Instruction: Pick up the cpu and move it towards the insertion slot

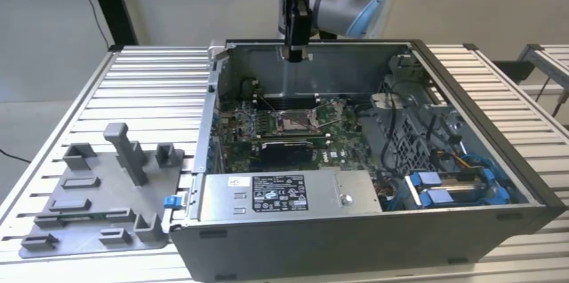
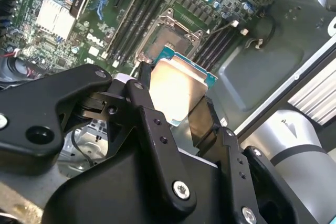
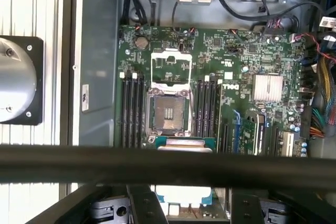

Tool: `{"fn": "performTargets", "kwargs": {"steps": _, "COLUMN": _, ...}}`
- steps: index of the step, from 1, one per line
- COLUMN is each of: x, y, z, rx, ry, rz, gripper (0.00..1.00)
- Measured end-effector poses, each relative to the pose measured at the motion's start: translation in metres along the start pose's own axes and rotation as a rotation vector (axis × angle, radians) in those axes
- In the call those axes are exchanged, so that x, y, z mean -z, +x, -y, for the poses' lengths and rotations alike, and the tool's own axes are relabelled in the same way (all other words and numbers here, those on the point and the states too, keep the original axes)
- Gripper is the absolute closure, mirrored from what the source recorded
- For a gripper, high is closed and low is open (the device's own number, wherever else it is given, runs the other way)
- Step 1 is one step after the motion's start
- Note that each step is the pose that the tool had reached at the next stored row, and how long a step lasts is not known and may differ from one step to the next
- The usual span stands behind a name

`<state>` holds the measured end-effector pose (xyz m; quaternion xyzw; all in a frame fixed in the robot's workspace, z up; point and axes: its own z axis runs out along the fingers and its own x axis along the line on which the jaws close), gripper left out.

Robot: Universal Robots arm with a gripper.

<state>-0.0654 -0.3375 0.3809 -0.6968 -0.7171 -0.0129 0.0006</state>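
Note:
My gripper hangs above the back of the open computer case, shut on the cpu. In the second wrist view the cpu is a pale silvery square with a teal rim, clamped between the two black fingers. The insertion slot lies below on the green board, its silver frame open and its tan centre bare. In both wrist views the cpu sits just short of the slot, well above it and not touching it.
Long black memory slots flank the socket on both sides. A silver heatsink and cable bundles sit further along the board. A power supply and blue drive bays fill the case front. A grey fixture tray lies at the exterior view's left.

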Motion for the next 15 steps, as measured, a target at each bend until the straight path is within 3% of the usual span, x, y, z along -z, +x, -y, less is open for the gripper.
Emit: {"fn": "performTargets", "kwargs": {"steps": 15, "x": -0.0056, "y": 0.0021, "z": 0.0, "rx": -0.007, "ry": -0.0001, "rz": 0.0002, "gripper": 1.0}}
